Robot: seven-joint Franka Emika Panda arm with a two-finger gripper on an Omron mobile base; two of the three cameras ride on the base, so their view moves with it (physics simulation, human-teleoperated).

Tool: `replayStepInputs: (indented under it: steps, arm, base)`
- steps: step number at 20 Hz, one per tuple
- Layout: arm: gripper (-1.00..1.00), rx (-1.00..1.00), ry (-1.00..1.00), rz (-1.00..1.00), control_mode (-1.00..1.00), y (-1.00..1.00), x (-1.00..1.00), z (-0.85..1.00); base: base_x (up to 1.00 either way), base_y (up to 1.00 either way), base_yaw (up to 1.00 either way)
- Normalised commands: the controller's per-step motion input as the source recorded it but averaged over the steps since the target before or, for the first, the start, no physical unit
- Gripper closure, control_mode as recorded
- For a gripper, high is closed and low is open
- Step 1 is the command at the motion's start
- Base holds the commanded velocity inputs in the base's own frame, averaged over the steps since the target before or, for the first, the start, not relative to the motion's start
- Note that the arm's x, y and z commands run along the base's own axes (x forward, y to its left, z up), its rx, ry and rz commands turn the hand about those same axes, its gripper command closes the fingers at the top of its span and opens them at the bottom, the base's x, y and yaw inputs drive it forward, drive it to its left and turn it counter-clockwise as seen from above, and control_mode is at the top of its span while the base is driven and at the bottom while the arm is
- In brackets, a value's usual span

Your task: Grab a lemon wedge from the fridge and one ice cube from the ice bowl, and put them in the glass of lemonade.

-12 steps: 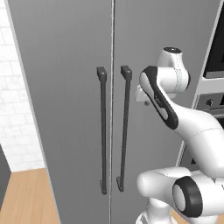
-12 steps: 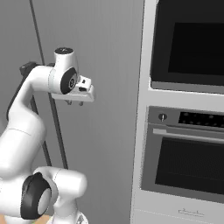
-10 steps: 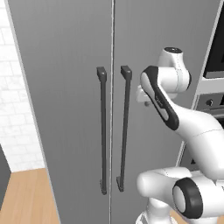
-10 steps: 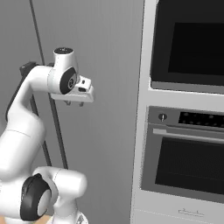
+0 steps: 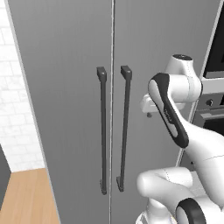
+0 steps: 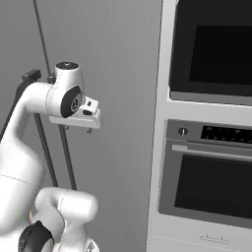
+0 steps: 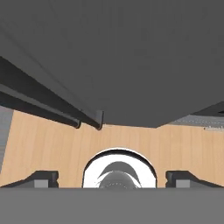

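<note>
Fridge (image 5: 65,87) doors are seen shut; jaws held wide and empty, pointed downward just beside the right bar handle (image 5: 124,127), wooden floor (image 7: 52,144) seen below them.

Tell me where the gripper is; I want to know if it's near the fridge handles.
The gripper hangs open in front of the fridge's right door, right of the two handles, touching neither.

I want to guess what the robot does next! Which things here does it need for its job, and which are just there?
For the job: fridge, shut; its right handle; gripper, open, empty.

Just there: ovens, wooden floor, white tiled wall.
</note>
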Motion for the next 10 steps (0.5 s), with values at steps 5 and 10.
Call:
replayStepInputs:
  steps: [5,10]
  arm:
    - [-1.00,0.02,0.00,0.00,-1.00,0.00,-0.21,-0.16]
    - [-1.00,0.00,0.00,0.00,1.00,0.00,0.00,0.00]
  base:
    - [0.00,0.00,0.00]
    - [-0.01,0.83,-0.07]
